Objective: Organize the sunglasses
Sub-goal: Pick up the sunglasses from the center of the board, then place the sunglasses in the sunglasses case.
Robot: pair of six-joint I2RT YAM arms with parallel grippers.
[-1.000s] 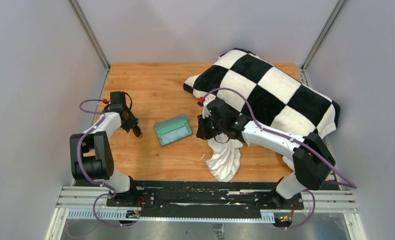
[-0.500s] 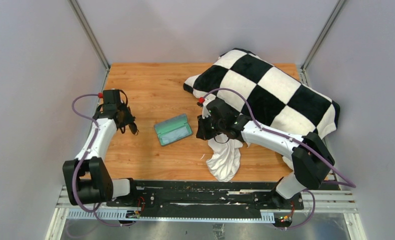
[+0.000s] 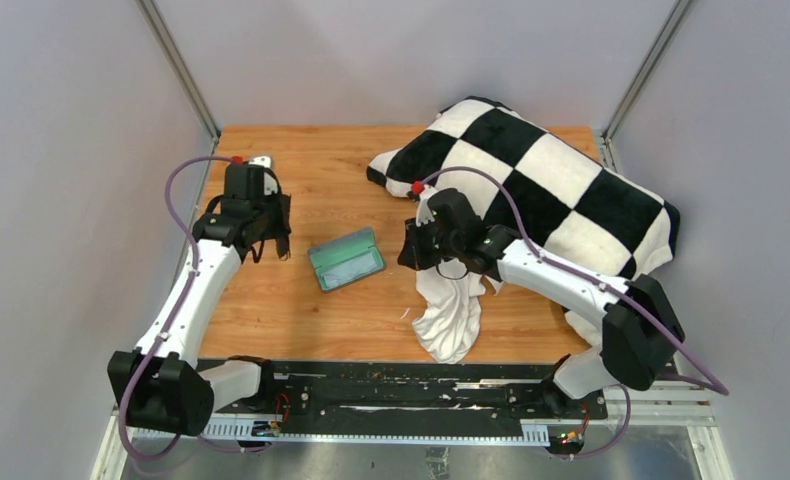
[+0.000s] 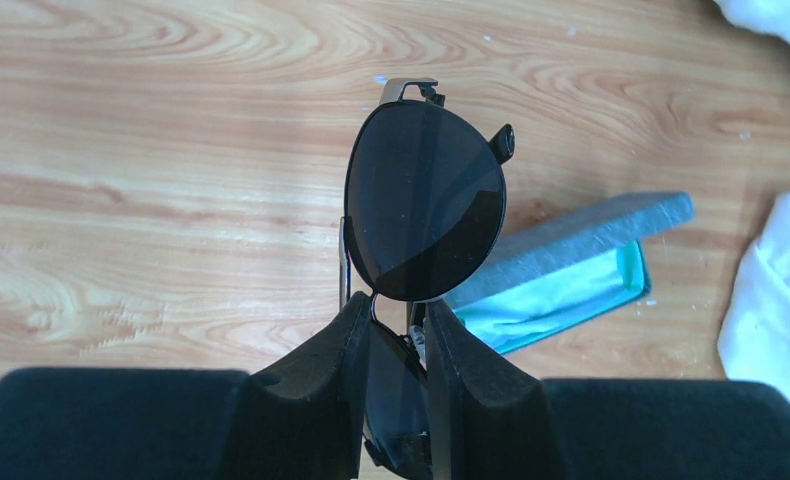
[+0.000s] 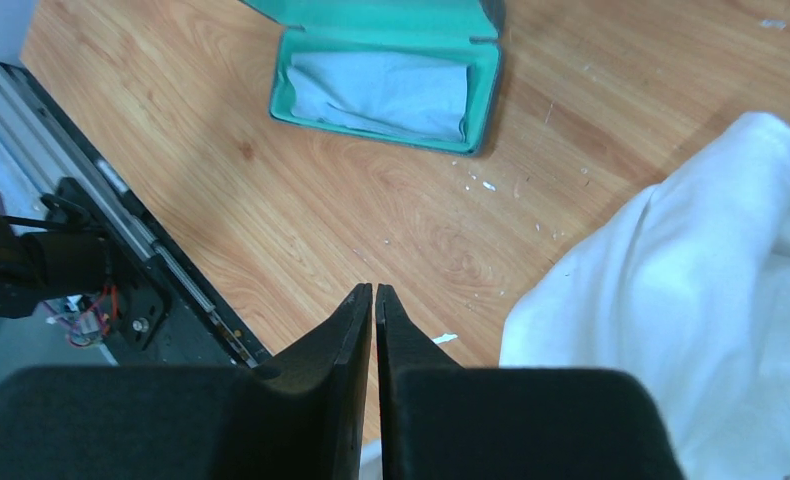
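Top external: left pincer carried sunglasses farther back.

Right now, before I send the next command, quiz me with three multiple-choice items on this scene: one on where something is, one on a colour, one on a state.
1. Where are the sunglasses?
A. lying in the case
B. clamped in the left gripper
C. clamped in the right gripper

2. What colour is the case's lining?
A. mint-green
B. red
C. yellow

3. How does the right gripper stand?
A. wide open
B. shut, holding nothing
C. shut on the sunglasses

Key:
1 B: the left wrist view shows the frame pinched in that gripper, one dark lens standing above it.
2 A: the right wrist view shows green walls around a light-blue cloth.
3 B: its fingertips meet over the table with nothing between them.
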